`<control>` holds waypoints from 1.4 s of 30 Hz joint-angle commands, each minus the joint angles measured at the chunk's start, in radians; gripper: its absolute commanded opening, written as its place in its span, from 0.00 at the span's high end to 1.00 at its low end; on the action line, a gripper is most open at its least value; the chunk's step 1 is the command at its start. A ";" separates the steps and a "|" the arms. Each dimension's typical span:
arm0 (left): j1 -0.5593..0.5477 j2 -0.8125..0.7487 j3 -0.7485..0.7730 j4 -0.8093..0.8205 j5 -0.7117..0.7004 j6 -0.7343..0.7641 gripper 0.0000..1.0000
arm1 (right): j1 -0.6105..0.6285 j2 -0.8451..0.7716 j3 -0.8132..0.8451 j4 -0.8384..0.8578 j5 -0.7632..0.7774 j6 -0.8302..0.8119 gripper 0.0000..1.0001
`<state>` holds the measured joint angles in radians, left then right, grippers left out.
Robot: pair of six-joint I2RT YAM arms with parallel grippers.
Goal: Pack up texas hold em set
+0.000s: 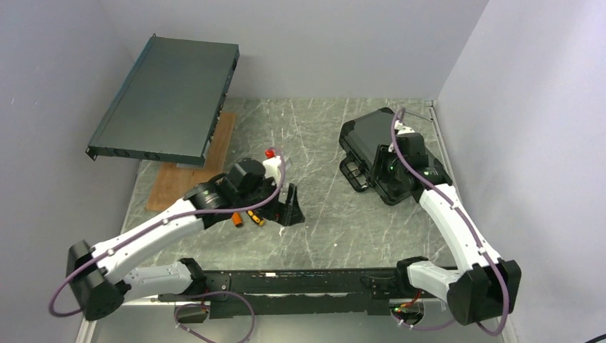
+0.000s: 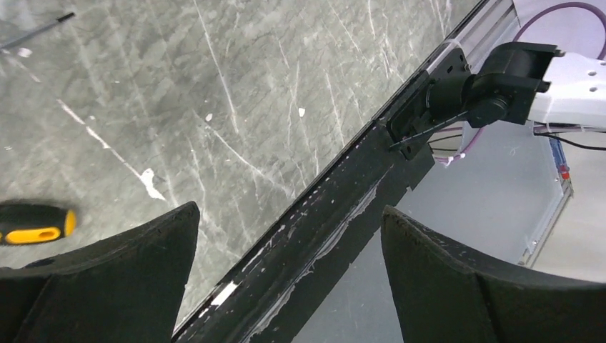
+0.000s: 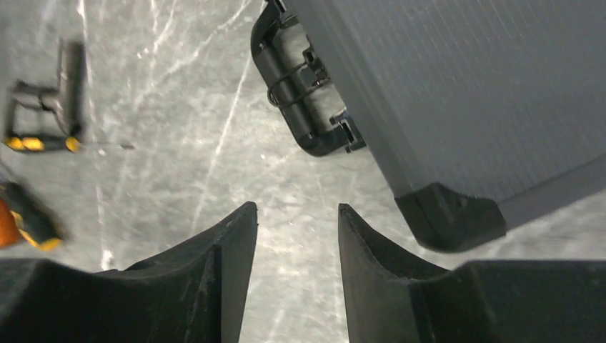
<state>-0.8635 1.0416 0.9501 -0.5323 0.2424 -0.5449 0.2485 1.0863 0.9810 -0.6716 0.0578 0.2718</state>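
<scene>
On the grey marbled counter (image 1: 321, 143), our black hard plastic case (image 1: 371, 136) looks packed shut; left tool (image 2: 288, 209) gapes, right tool (image 3: 296, 207) about half open, both empty.

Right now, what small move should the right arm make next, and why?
Probably ease the right gripper forward to the handle. The case looks shut, and the gripper hangs open and empty just short of its handle.

White arms (image 1: 150, 236) with black joints (image 1: 96, 289) and purple cables (image 1: 394, 136).
</scene>
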 commanded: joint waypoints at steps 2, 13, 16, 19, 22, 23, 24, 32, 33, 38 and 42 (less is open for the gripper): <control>0.001 0.155 0.069 0.159 0.084 -0.055 0.04 | -0.209 0.078 -0.095 0.406 -0.435 0.243 0.57; 0.008 0.573 0.268 0.333 0.223 -0.160 0.19 | -0.278 0.292 -0.112 0.662 -0.342 0.283 0.86; 0.031 0.664 0.328 0.367 0.228 -0.210 0.22 | -0.277 0.297 -0.179 0.665 -0.253 0.313 0.86; 0.065 0.753 0.362 0.452 0.257 -0.281 0.27 | -0.276 0.292 -0.298 0.760 -0.275 0.374 0.86; 0.090 0.852 0.416 0.506 0.281 -0.333 0.32 | -0.277 0.304 -0.383 0.802 -0.267 0.408 0.86; 0.093 0.884 0.441 0.511 0.283 -0.344 0.34 | -0.279 0.309 -0.402 0.805 -0.257 0.415 0.86; 0.095 0.916 0.467 0.511 0.283 -0.353 0.35 | -0.281 0.311 -0.417 0.809 -0.254 0.416 0.86; 0.103 1.112 0.608 0.583 0.234 -0.442 0.46 | -0.282 0.279 -0.504 0.875 -0.234 0.413 0.84; 0.104 1.123 0.614 0.588 0.224 -0.452 0.46 | -0.282 0.272 -0.512 0.883 -0.227 0.418 0.84; 0.105 1.181 0.657 0.599 0.194 -0.485 0.51 | -0.287 0.261 -0.509 0.896 -0.226 0.432 0.84; 0.106 1.214 0.680 0.605 0.165 -0.512 0.52 | -0.288 0.250 -0.521 0.910 -0.231 0.438 0.83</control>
<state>-0.7586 2.2341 1.5784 0.0166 0.4465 -1.0130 -0.0322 1.3197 0.5220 0.4068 -0.2165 0.7288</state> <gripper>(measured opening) 0.488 0.159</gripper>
